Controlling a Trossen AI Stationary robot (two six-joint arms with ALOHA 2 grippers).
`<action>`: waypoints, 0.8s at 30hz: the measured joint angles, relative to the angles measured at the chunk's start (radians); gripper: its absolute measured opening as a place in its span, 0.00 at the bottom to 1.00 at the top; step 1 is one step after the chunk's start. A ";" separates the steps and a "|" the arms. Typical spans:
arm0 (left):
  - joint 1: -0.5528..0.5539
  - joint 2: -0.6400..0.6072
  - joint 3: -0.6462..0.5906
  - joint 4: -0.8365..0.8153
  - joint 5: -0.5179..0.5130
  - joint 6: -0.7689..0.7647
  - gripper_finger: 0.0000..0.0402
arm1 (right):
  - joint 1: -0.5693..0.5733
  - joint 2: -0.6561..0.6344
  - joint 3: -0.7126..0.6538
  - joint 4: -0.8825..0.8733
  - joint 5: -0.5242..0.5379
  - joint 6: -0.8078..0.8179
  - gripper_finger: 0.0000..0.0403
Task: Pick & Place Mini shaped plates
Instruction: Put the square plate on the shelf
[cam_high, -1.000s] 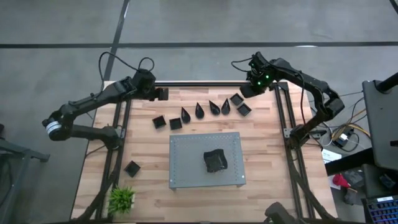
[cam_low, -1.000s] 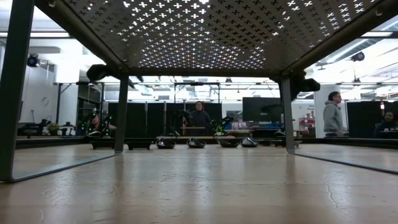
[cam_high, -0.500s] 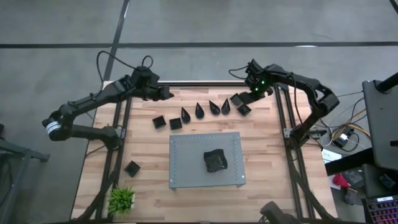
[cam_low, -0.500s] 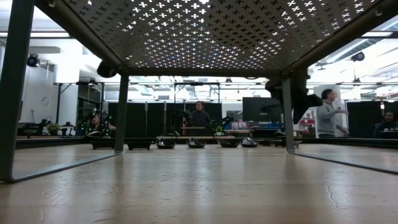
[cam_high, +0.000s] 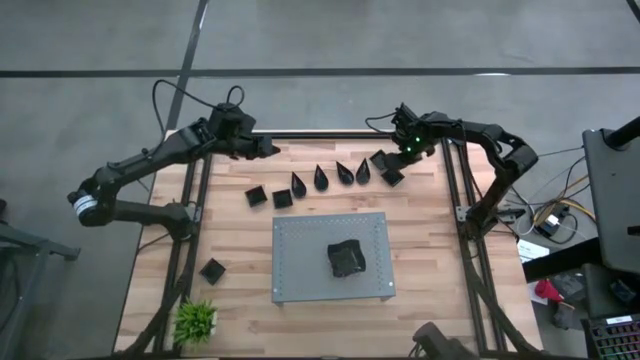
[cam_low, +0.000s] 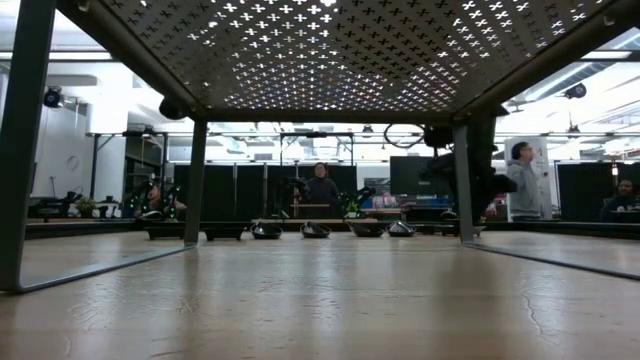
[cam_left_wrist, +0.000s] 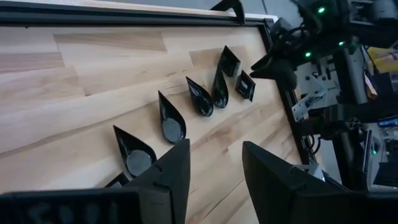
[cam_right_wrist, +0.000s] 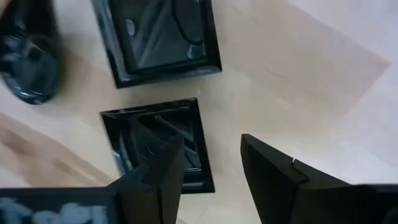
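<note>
The mini shaped plates are small black dishes in a row near the table's far edge: two squares (cam_high: 255, 195), several teardrops (cam_high: 320, 178), and two more squares (cam_high: 381, 158) at the right end. Another square (cam_high: 212, 270) lies near the left edge, and a dark stack (cam_high: 347, 258) sits on the grey board. My right gripper (cam_right_wrist: 211, 168) is open, low over the right-end square plate (cam_right_wrist: 155, 149); one finger is over its inside, the other beyond its rim. My left gripper (cam_left_wrist: 214, 168) is open above the far left of the table, and several teardrops (cam_left_wrist: 171, 121) lie ahead of it.
The grey perforated board (cam_high: 300, 240) stands on legs in the middle of the table. A small green plant (cam_high: 196, 320) is at the near left corner. Black frame rails (cam_high: 450, 190) run along the table's sides. People stand in the room beyond (cam_low: 322, 190).
My right gripper has moved down over the right-end square plates. My left gripper has shifted a little toward the table's right. No plate has moved.
</note>
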 joint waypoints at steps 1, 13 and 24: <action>0.000 0.000 0.000 0.000 0.000 -0.001 0.34 | 0.000 0.007 -0.006 0.003 0.000 -0.003 0.38; 0.000 -0.002 0.001 0.007 0.003 -0.022 0.34 | 0.000 0.022 -0.031 0.041 0.000 -0.012 0.34; 0.000 -0.002 0.001 0.007 0.003 -0.046 0.34 | 0.000 0.064 -0.029 0.059 -0.008 -0.048 0.14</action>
